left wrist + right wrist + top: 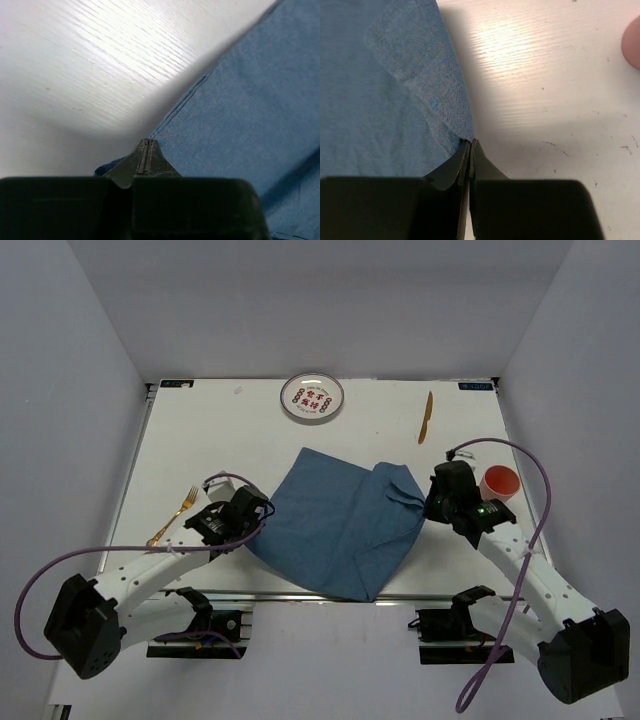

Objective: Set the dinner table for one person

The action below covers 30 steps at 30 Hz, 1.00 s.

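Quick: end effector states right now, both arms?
Left end effector: closed, pinching the blue placemat's edge.
Right end effector: closed on the placemat's corner.

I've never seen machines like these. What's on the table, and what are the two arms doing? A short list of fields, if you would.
Surface: white tabletop
Middle: blue cloth, rumpled, right corner folded over
Left pincer: shut on the cloth's left edge
Right pincer: shut on the cloth's right corner
Plate: far edge, middle
Knife: gold, far right
Fork: gold, left side, near the left arm
Cup: red, right side, beside the right arm
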### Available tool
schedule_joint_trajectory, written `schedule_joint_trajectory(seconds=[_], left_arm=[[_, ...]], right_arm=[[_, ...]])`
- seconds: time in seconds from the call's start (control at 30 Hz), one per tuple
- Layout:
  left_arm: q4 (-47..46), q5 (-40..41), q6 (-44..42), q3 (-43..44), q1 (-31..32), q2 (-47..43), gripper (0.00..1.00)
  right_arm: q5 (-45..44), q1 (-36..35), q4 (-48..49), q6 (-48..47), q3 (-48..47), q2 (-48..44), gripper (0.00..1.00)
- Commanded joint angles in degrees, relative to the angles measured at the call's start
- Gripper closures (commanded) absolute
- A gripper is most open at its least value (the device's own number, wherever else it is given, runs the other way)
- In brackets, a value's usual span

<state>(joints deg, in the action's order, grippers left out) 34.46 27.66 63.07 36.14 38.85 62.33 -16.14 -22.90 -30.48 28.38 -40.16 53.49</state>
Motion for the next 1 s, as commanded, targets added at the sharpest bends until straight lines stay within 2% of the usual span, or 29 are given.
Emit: schedule_joint_trajectory(seconds=[0.0,0.03,0.07,0.1,0.17,0.2,0.23,0.33,0.4,0.57,0.67,0.77,0.83,0.87,0.9,0.97], left_arm=[[3.43,5.56,4.52,-1.25,0.26,-4.40,1.00],[3.51,5.56,4.43,-1.33,0.26,-4.67,1.00],[3.60,5.56,4.34,-1.25,0.26,-4.76,1.00],[4.03,5.56,4.34,-1.07,0.26,-4.41,1.00],[4.74,6.00,4.52,-0.55,0.26,-3.79,1.00],[4.74,6.09,4.61,-0.46,0.26,-3.27,1.00],[4.65,6.09,4.78,-0.63,0.26,-3.09,1.00],[4.39,6.26,6.01,-0.81,0.26,-2.47,1.00],[5.00,6.53,7.50,-0.46,0.26,-2.47,1.00],[5.36,7.76,8.39,-0.54,0.26,-4.05,1.00],[5.36,8.02,8.39,-0.28,0.26,-3.09,1.00],[6.06,7.85,9.09,0.86,0.26,-1.51,1.00],[7.19,8.11,10.40,1.73,0.26,-1.42,1.00],[7.72,8.46,10.93,2.18,0.26,-1.59,1.00],[8.51,9.42,11.72,2.44,0.26,-1.94,1.00],[9.49,10.30,13.48,2.53,0.26,-3.86,1.00]], right_arm=[[-2.58,1.45,-1.68,1.67,-3.34,2.75,0.95],[-2.75,1.54,-1.43,2.03,-4.21,3.28,0.49],[-1.19,1.71,-0.38,2.12,-4.40,3.20,0.29],[-0.74,1.63,0.33,2.03,-4.66,2.67,0.25],[4.60,1.10,4.00,0.55,-5.80,2.14,0.23],[8.54,1.01,5.94,-1.90,-5.89,2.92,0.17],[15.46,0.40,8.22,-3.14,-7.11,4.15,0.16],[21.84,-0.83,6.58,-6.40,-10.19,13.63,0.17],[20.98,-2.94,7.01,-6.06,-9.15,17.33,0.18],[19.83,-4.26,12.02,-3.16,-2.38,19.44,0.18],[20.35,-4.88,13.42,-2.54,-2.12,25.42,0.18],[20.62,-4.62,17.29,-1.93,-2.72,34.09,0.14],[18.79,-4.09,16.34,-3.41,-9.29,39.64,0.12],[18.00,-3.74,14.76,-4.12,-12.89,46.28,0.12],[17.64,-3.04,11.27,-4.56,-21.36,49.83,0.12],[17.29,-1.98,7.47,-6.22,-30.54,59.38,0.13]])
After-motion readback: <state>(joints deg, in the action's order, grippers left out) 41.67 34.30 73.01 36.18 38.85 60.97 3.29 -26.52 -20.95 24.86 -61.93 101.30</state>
